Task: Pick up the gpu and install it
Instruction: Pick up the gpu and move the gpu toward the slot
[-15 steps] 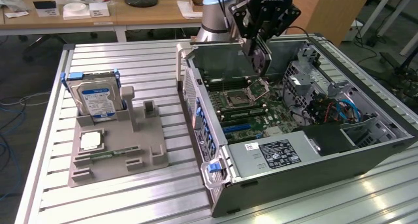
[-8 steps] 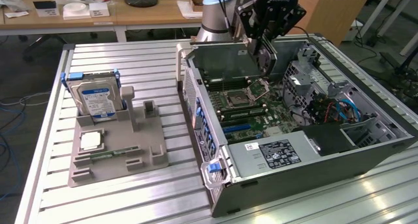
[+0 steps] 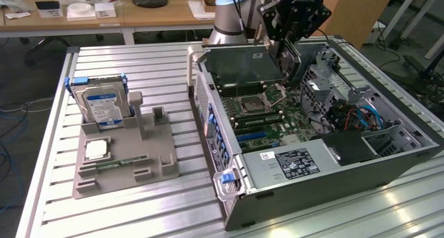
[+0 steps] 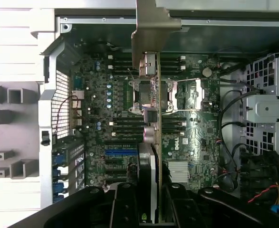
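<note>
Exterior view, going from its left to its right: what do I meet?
The hard drive standing in the grey holder → gpu held above the open computer case → gripper clamped on the gpu's right end → blue cables inside the case.

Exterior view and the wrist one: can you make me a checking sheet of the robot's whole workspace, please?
Surface: silver ribbed metal table, carrying a grey plastic holder tray and an open grey computer case.
Job's things: gpu, a thin flat dark circuit card, held on edge above the case's green motherboard; not seated.
Clutter: silver hard drive with blue-white label upright in the tray; narrow green memory stick and square silver chip lying in it.
Pincer: black pincer shut on the gpu.
Cables: blue and red cables inside the case; blue cables on the floor.
Surroundings: wooden desk with white boxes behind the table.
</note>
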Motion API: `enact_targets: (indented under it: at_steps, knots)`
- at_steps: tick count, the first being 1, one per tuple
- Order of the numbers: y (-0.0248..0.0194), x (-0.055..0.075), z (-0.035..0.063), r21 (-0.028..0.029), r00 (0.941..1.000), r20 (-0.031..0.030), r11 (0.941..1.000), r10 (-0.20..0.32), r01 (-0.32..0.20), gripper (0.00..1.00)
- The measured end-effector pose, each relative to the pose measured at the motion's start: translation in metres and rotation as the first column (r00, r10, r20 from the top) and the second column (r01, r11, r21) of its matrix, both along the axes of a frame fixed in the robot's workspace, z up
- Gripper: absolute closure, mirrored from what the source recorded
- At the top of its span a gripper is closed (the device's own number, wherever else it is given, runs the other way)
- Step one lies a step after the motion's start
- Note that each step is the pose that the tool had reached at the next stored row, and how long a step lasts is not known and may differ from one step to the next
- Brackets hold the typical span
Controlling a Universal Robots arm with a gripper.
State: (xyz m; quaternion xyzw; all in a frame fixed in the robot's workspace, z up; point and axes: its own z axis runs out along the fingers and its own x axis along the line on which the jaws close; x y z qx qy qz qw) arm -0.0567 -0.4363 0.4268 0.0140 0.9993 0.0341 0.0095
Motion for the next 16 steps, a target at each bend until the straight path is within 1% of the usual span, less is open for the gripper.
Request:
enact_targets:
  at_steps: [4, 16]
  knots:
    - [0.0, 0.006, 0.0, 0.0, 1.0, 0.0, 1.0, 0.0, 0.0, 0.72]
    - [0.0, 0.028, 0.0, 0.0, 1.0, 0.0, 1.0, 0.0, 0.0, 0.72]
